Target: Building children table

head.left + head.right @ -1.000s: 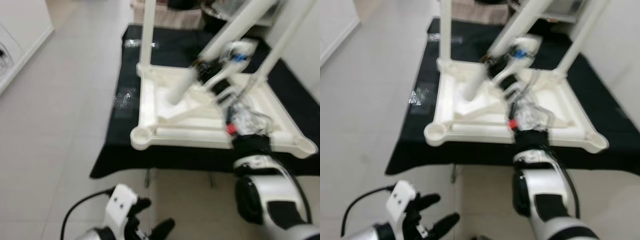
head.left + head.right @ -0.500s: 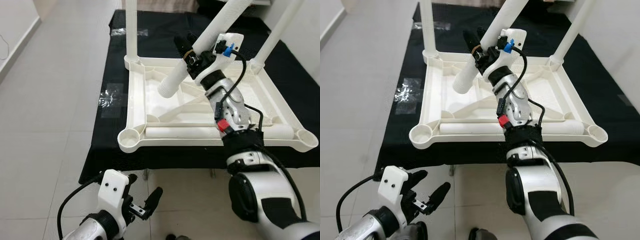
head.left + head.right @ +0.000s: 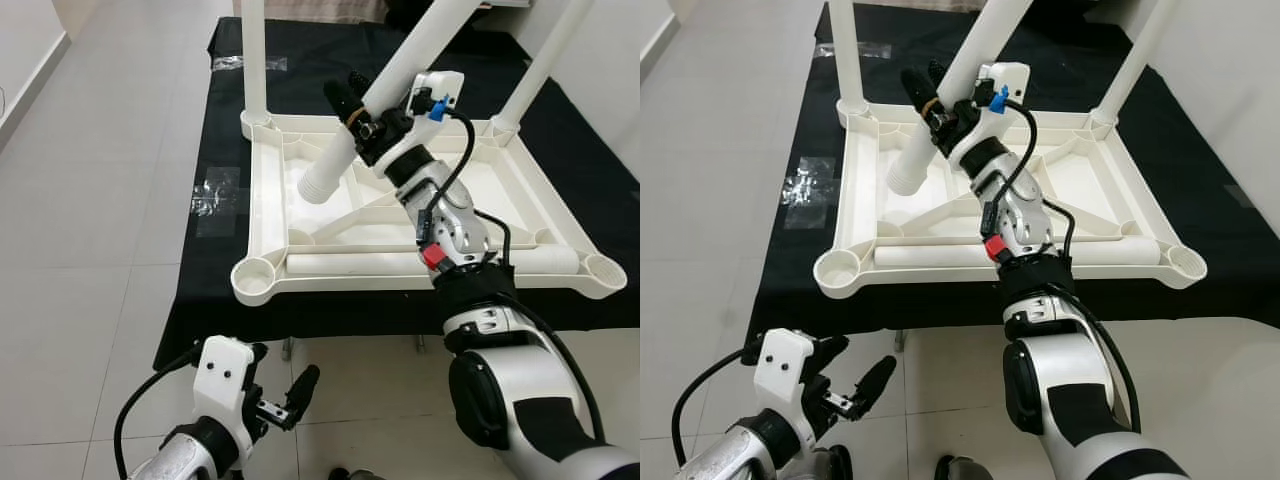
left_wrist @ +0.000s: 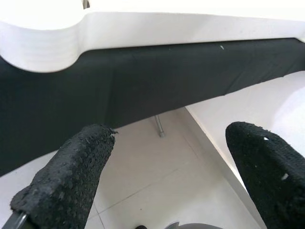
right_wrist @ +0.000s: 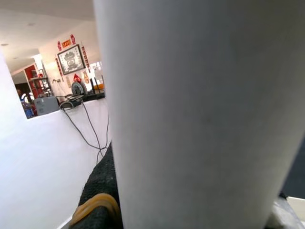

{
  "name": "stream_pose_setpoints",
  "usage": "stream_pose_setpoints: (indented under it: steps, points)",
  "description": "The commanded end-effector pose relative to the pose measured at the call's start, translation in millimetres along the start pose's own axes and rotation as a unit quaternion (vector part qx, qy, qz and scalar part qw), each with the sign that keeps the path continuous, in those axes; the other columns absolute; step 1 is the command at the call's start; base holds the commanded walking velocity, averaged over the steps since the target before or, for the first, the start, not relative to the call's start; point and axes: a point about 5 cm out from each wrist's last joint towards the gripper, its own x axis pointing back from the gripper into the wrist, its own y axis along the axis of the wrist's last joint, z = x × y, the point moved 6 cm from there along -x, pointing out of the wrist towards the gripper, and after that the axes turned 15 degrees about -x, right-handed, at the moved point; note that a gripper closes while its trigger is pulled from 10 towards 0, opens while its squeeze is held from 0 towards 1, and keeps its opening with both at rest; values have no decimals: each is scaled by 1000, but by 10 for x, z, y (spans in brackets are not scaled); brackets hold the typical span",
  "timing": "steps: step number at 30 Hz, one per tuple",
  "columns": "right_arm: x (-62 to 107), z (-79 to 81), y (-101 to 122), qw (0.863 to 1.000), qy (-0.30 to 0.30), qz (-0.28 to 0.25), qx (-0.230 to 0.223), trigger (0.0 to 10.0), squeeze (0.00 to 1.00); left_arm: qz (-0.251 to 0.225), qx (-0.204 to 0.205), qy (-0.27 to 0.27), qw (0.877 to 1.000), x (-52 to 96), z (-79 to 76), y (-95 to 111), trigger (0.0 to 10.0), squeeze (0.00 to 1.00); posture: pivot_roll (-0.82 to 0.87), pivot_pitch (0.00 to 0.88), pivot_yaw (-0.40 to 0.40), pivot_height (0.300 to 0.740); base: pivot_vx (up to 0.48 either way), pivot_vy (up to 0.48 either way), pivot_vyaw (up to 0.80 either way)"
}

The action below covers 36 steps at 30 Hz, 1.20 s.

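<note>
An upturned white tabletop (image 3: 300, 262) lies on a black-draped worktop (image 3: 215, 265), underside up, with ribs and corner sockets exposed. The right gripper (image 3: 352, 108) is clamped on a loose white leg (image 3: 385, 95), held aslant above the frame's inner panel; its black fingers (image 3: 915, 85) wrap the tube at mid-length. The leg's open lower end hangs just below and ahead of this gripper, over the rear-left part of the frame, apparently clear of the plastic. In the right wrist view the leg (image 5: 200, 109) rises as a broad white column pressed against a finger.

Two further legs stand upright in sockets: one (image 3: 254, 60) at the rear-left corner, just left of the right gripper, another (image 3: 545, 55) at the rear-right corner, well apart on its other side. The near-left socket (image 3: 252, 279) and near-right socket (image 3: 604, 270) hold nothing.

The left gripper (image 3: 285, 400) hangs low over the tiled floor (image 3: 90, 230), below the worktop's front edge, fingers spread apart. In its wrist view the two fingertips (image 4: 71, 176) frame the black cloth and the tabletop's rounded corner (image 4: 43, 43) above.
</note>
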Motion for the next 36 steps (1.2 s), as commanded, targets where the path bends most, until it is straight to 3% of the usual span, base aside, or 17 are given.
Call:
stream_pose_setpoints:
  steps: [1,6,19,25,36]
  points:
    - [-1,7,76,1000,0,-13,9,10000,0,10,7,-2,1000,8,-27,-57,10000,0,127,159,-145,740,0,480,0]
    - [32,-28,89,1000,-6,-10,17,10000,0,12,7,-1,1000,5,-36,-68,10000,0,128,156,-146,740,0,480,0]
    - [30,-83,138,999,-14,-12,30,10000,0,14,-1,6,1000,4,-7,-64,10000,0,125,174,-138,740,0,0,0]
    - [27,-88,145,999,-16,-12,34,10000,0,20,-9,4,1000,-1,-5,-85,10000,0,127,177,-138,740,219,-326,0]
    - [14,-97,180,999,-16,-12,40,10000,0,31,3,20,999,-13,48,-125,10000,0,125,181,-139,740,30,-24,0]
